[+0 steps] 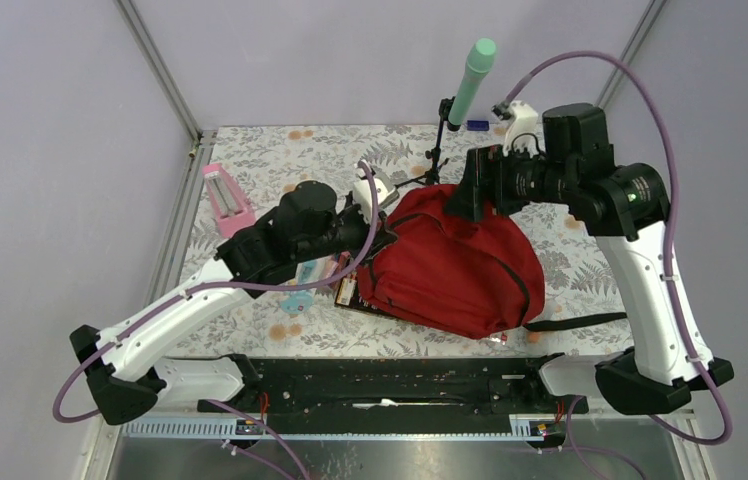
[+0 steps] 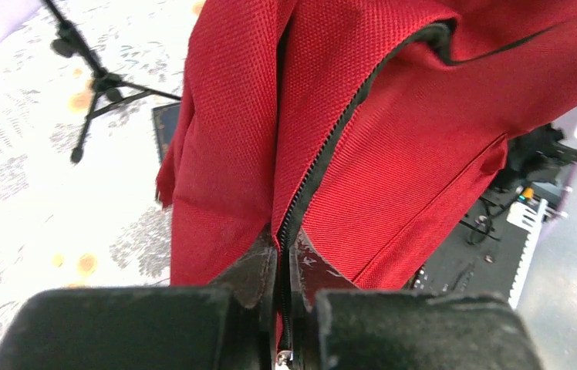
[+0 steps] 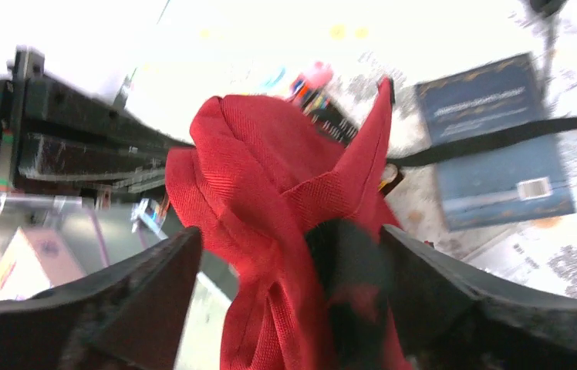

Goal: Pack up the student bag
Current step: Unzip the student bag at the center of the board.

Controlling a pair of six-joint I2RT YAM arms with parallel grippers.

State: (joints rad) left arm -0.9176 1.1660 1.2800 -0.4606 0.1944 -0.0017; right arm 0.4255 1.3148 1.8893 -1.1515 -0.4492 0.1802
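A cloth (image 1: 280, 150) printed with grey ferns and orange spots covers the table. Near its left edge a pink tray (image 1: 225, 200) lies slantwise. At the far edge stands a black tripod (image 1: 438, 150) carrying a mint-green tube (image 1: 472, 78) that leans to the right. Just right of the stand lies a small blue thing (image 1: 477, 125), too small to tell. A pale blue item (image 1: 298, 300) lies left of centre, partly hidden. The right wrist view shows a dark blue book (image 3: 494, 139) flat on the cloth, barcode up, and a blurred dark pack (image 3: 324, 108) with coloured stripes farther off. A black rail (image 1: 400, 375) runs along the near edge
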